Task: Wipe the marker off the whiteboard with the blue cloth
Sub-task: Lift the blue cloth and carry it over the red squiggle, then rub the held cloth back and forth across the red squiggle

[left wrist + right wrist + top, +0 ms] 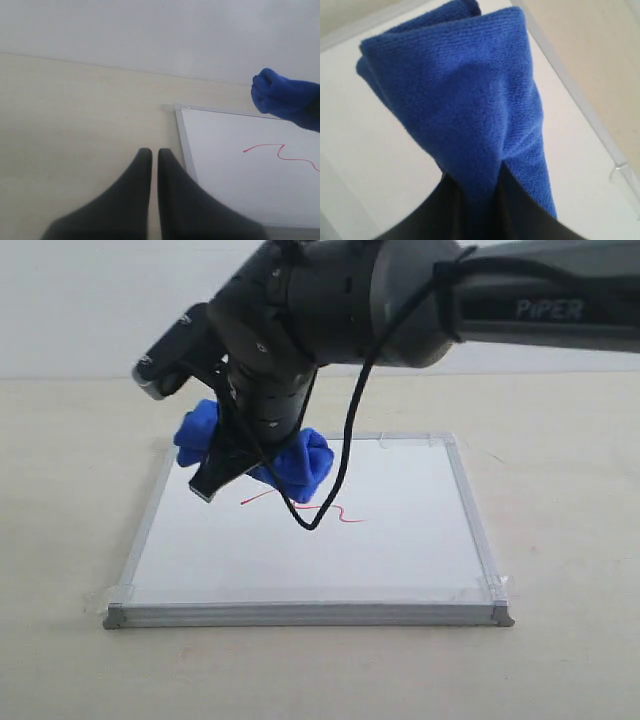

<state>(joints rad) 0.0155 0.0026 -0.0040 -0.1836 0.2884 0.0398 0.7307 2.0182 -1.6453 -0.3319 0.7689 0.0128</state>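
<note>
Right arm (330, 290), blue cloth (300, 465) and cable (347, 435) hang over the whiteboard's (400, 550) far left; its near half and right side lie open.

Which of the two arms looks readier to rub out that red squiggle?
Right. The right gripper holds the blue cloth over the whiteboard, near the marker. The left gripper is shut, empty, off the board.

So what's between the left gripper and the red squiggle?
Left wrist view: a strip of table, the whiteboard frame, then bare board.
</note>
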